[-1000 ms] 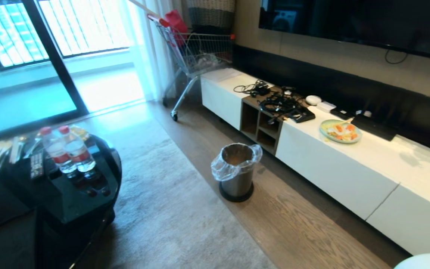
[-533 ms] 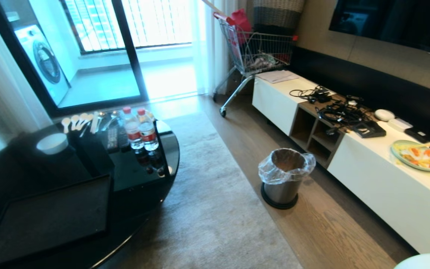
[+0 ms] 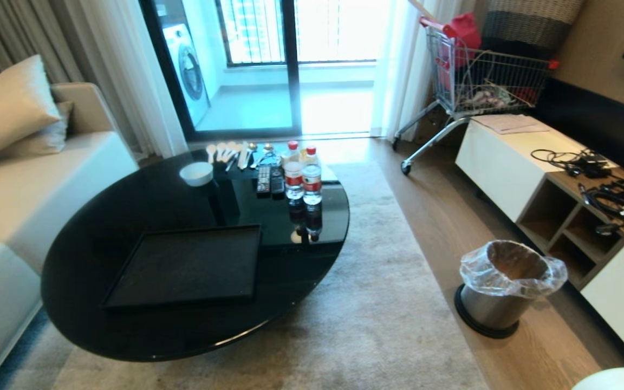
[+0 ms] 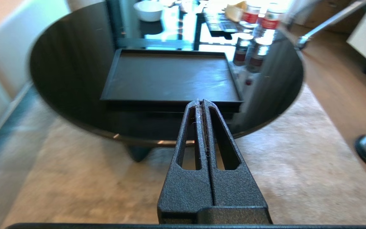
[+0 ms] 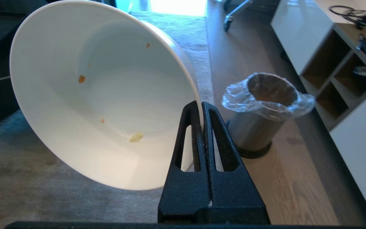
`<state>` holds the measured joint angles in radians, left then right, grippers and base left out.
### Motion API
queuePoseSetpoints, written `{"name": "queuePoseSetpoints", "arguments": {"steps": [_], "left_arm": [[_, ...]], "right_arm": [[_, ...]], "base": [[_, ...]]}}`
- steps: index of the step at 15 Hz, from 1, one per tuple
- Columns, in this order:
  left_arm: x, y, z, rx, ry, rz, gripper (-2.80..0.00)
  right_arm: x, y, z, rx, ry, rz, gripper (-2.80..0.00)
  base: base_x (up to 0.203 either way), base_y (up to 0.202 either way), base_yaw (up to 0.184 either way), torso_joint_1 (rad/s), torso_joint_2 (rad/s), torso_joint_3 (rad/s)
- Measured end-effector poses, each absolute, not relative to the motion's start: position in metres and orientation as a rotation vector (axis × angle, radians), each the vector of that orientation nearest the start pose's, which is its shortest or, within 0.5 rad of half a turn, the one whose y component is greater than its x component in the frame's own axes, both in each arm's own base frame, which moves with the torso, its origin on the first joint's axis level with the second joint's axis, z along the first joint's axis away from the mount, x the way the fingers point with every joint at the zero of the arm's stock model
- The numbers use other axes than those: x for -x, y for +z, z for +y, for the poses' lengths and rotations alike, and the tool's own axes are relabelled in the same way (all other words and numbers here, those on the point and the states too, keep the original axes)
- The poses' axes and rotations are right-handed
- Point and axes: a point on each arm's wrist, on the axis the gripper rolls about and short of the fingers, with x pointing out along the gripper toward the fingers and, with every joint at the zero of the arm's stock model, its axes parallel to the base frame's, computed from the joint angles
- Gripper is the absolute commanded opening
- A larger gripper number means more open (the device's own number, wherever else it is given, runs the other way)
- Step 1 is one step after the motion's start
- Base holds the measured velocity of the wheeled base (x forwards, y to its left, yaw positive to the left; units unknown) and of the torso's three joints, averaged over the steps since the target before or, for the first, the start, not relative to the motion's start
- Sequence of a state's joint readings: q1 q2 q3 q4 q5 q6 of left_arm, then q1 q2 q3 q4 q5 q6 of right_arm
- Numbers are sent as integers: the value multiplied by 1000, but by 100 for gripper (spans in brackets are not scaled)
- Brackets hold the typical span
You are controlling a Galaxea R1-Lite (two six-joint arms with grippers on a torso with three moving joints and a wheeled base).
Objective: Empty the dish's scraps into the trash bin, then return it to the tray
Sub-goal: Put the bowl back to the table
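The round glossy-black glass counter [image 3: 128, 281] is sitting in front of the robot, carrying the large flat matte-black rectangular tray [image 3: 187, 265], which is lying bare on its near half. Off to the robot's right, the small brushed-metal trash bin [image 3: 499, 303] with its clear bag liner is standing on the wooden floor, well apart from the counter. The right pincer [image 5: 202, 106] is clamping the rim of the plain white round deep dish [image 5: 100, 95], holding it tilted beside the bin; only a few orange and pale scraps [image 5: 136, 137] are clinging inside, so the emptying looks done and the return is in hand. The left pincer [image 4: 202, 103] is hanging closed and empty, facing the tray. Next, I reckon, the dish needs carrying over the tray, levelling, lowering and releasing.
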<state>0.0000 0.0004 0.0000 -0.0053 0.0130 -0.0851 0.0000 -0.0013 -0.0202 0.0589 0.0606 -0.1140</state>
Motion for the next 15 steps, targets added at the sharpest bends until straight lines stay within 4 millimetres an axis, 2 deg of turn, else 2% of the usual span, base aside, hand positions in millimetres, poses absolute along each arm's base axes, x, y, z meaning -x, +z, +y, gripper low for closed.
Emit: {"name": "queuePoseSetpoints", "arguments": {"steps": [8, 15], "left_arm": [[23, 76, 0, 85, 13, -5, -280], [23, 76, 0, 85, 13, -6, -280]], "right_arm": [[24, 75, 1, 115, 63, 31, -280], [24, 75, 1, 116, 62, 31, -280]], "base": [[-1, -9, 162, 3, 2, 4], [0, 0, 12, 1, 0, 0]]}}
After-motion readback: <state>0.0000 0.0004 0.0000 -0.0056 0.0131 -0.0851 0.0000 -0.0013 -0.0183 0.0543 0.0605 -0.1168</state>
